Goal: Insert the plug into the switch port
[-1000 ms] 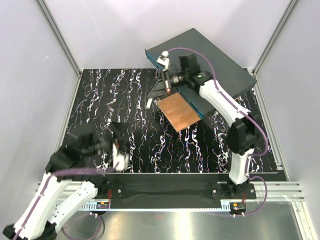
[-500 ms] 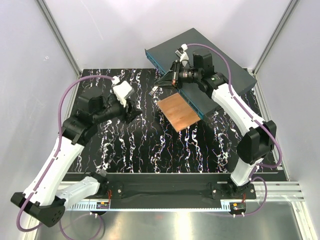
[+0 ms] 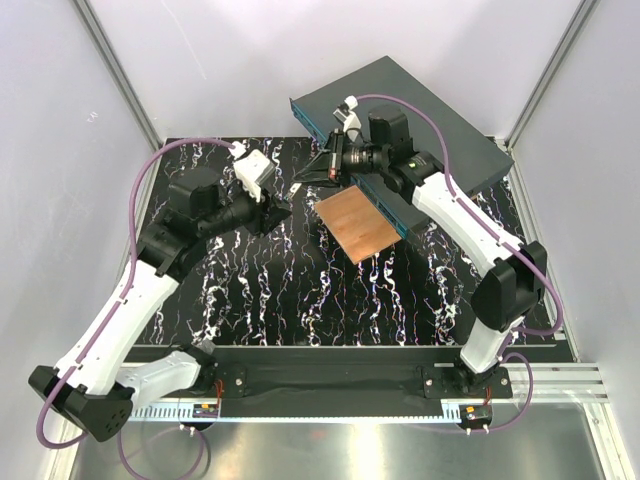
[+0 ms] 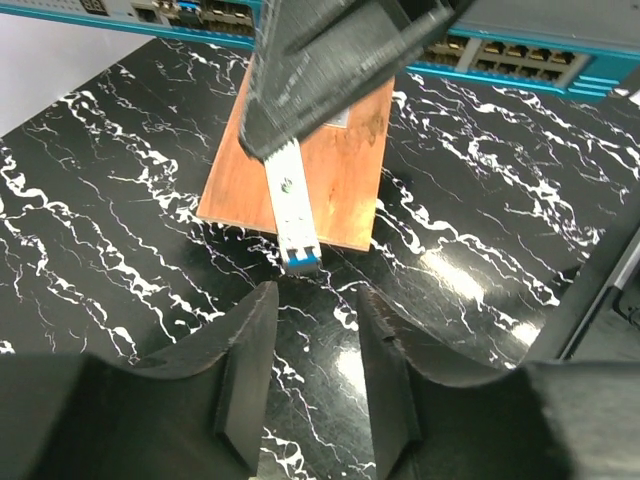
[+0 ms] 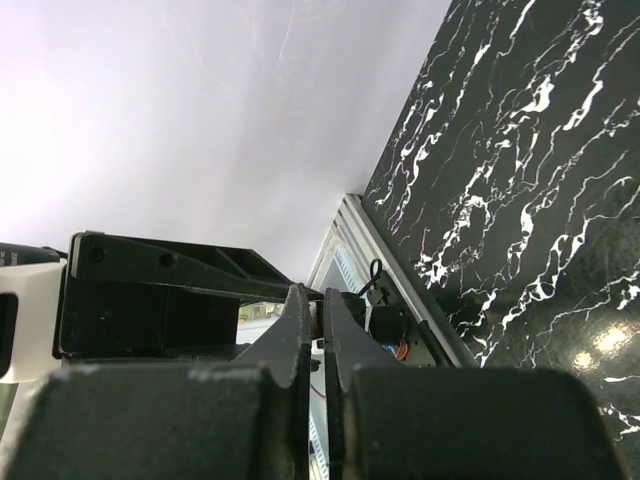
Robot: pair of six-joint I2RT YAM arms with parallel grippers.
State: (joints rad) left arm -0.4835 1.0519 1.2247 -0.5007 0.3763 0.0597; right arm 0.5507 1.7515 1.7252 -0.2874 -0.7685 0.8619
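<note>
Plug (image 4: 294, 212) pinched in right gripper (image 4: 280, 140), aloft beside wooden board (image 4: 352, 175), short of switch port (image 4: 497, 52). Left gripper (image 4: 313, 350) spread, empty. Plug small, stiff, slick metal (probably light): take flat sides, mid-body.

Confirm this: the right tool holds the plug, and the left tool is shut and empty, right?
No. The left tool is empty but open, fingers apart, as the left wrist view shows. The right tool does hold the plug.
</note>
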